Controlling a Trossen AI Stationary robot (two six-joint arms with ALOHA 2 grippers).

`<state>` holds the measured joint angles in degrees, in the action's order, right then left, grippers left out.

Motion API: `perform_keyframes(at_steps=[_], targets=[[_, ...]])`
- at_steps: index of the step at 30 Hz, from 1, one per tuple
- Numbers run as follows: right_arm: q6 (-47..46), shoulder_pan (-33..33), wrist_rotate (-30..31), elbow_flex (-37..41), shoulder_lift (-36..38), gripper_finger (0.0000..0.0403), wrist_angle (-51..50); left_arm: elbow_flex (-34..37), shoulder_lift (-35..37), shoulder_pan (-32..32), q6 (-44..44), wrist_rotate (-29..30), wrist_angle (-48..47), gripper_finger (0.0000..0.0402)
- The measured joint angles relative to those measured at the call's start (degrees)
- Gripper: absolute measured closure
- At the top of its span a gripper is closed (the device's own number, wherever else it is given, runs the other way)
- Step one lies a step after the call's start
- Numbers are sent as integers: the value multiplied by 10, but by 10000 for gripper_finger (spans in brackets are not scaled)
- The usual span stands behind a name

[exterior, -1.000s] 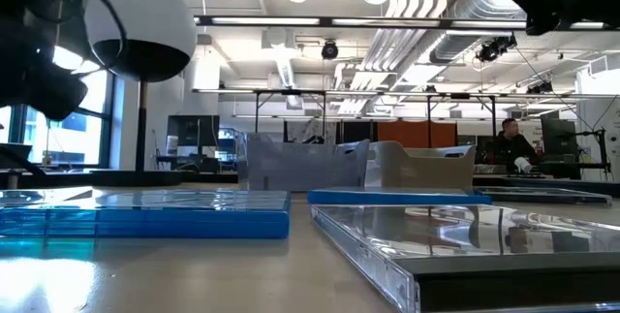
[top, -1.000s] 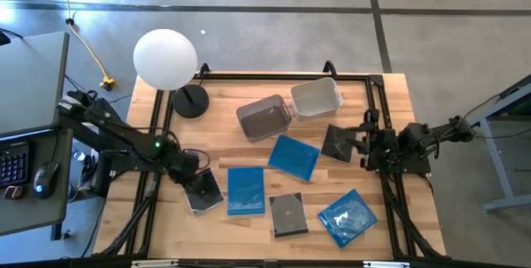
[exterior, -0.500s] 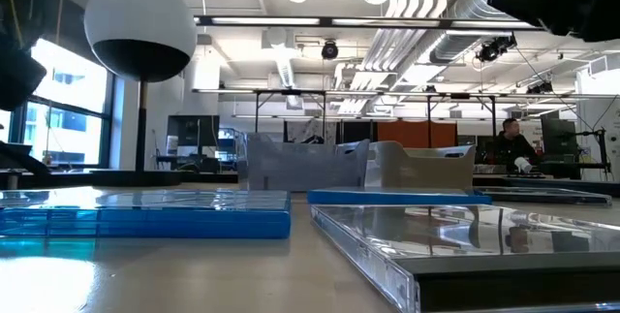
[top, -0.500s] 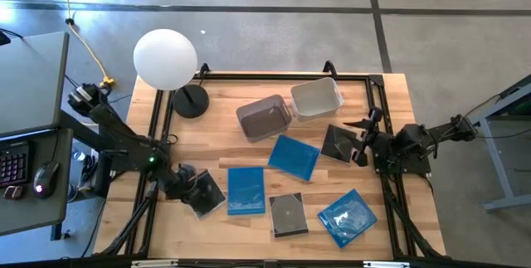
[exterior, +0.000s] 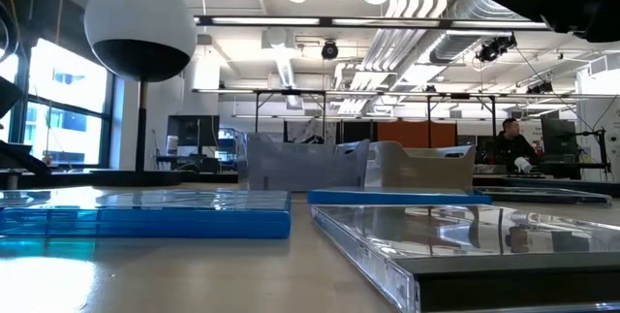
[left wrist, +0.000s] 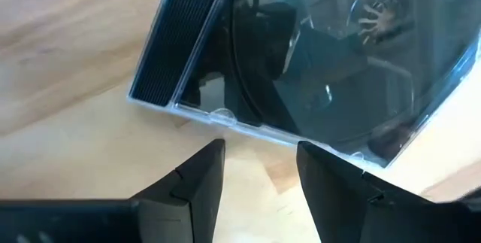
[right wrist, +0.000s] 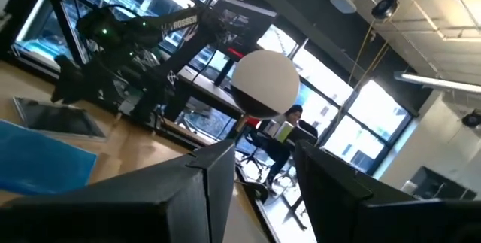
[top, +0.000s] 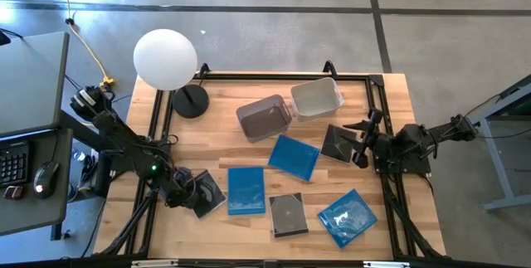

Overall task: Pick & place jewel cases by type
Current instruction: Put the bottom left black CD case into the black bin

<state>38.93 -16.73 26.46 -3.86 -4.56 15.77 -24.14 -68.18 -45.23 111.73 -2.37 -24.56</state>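
Six jewel cases lie flat on the wooden table. Blue ones are at the middle (top: 294, 156), left of middle (top: 246, 191) and near right (top: 347, 216). Black ones with clear fronts are near the left side (top: 207, 192), at the near edge (top: 288, 214) and on the right (top: 338, 143). My left gripper (top: 184, 192) is low and open, its fingertips just short of the left black case's edge (left wrist: 225, 119), apart from it. My right gripper (top: 358, 135) hangs open above the right black case's right edge.
A grey tub (top: 264, 117) and a clear tub (top: 316, 98) stand at the far middle. A lamp with a white ball shade (top: 166, 58) and a black base (top: 191, 100) occupies the far left corner. A black frame (top: 282, 75) runs round the table.
My left gripper has moved down and a little toward the table's near edge, staying close by the left black case. My right gripper has shifted a little toward the far edge and tipped its fingers up.
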Motion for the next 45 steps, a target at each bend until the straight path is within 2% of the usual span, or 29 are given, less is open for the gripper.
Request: perform_keyframes(at_steps=[4,9,12,16,19,24,27,32,37,42,45], targets=[[-30,0,-3,0,-12,269,0,0,-1,40,8,10,-6,234],[-89,19,-33,0,-78,269,3,1,-1,104,8,17,-15,234],[-143,43,-71,0,-148,269,36,1,-1,142,8,18,-16,234],[-177,84,-106,-3,-269,269,134,2,0,186,-3,19,-17,234],[-206,114,-123,-34,-370,269,167,-1,0,214,-21,20,-20,234],[-230,140,-151,-130,-557,269,158,-28,-3,247,-78,65,-35,234],[-177,142,-178,-208,-676,269,144,-39,-4,262,-88,103,-42,234],[-100,141,-231,-354,-844,269,73,-40,-4,284,-82,124,-45,234],[-30,142,-229,-507,-962,269,-84,-40,-4,309,-97,124,-24,234],[43,142,-234,-630,-1049,269,-162,-41,-11,310,-110,113,20,234],[93,140,-240,-680,-1096,269,-197,-42,-20,310,-110,87,40,234]])
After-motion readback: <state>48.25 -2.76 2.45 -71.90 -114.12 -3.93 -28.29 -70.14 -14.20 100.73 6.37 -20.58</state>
